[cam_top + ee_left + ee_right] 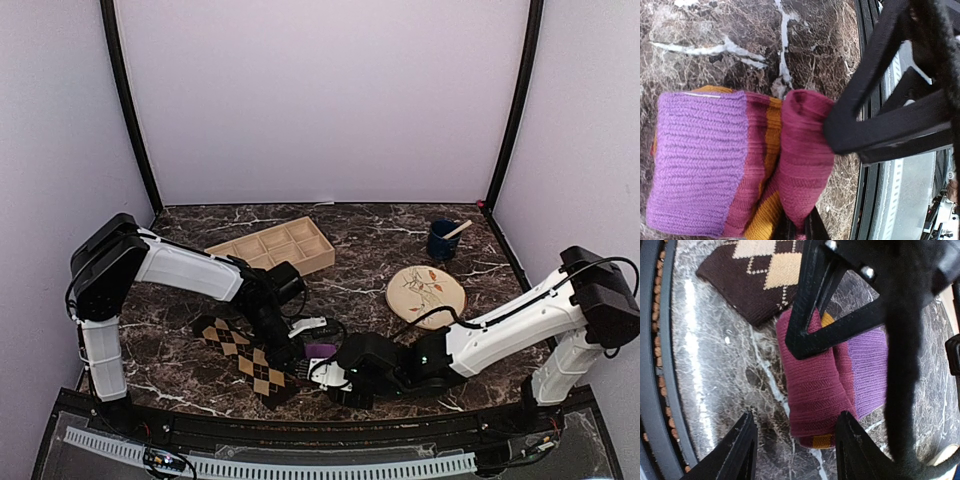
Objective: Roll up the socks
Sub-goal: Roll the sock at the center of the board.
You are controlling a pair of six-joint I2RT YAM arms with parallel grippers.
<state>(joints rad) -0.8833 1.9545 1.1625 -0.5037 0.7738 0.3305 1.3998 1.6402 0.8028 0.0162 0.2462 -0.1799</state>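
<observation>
Top view, left to right:

- Argyle sock (245,352): dark brown with tan diamonds, flat on the marble table (400,240), lying diagonally near the front edge. Not gripped.
- Compartmented wooden tray (275,250): further back, well apart from the socks.
- Left gripper (799,227): reaches down just right of the argyle sock. The jaws are pinched together on the maroon fabric of the striped sock (815,385). In the left wrist view the roll runs straight into the closed tips.
- Striped sock: on the table between the two grippers, close to the front edge. The maroon end is doubled over into a thick roll. It sits against the orange band, and the purple section lies flat beside it. One end of the roll meets the dark end of the argyle sock. I can't tell whether they overlap or only touch.
- Right gripper (796,416): low over the other end of the roll, jaws wide, nothing clamped. One finger stands over bare marble and the other is by the sock's purple side. In the left wrist view a black finger of this gripper butts against the roll.
- Round wooden plate (425,290) with a leaf drawing: right of centre, behind the right arm.
- Dark blue cup (443,240): back right, with a wooden stick leaning in it.
</observation>
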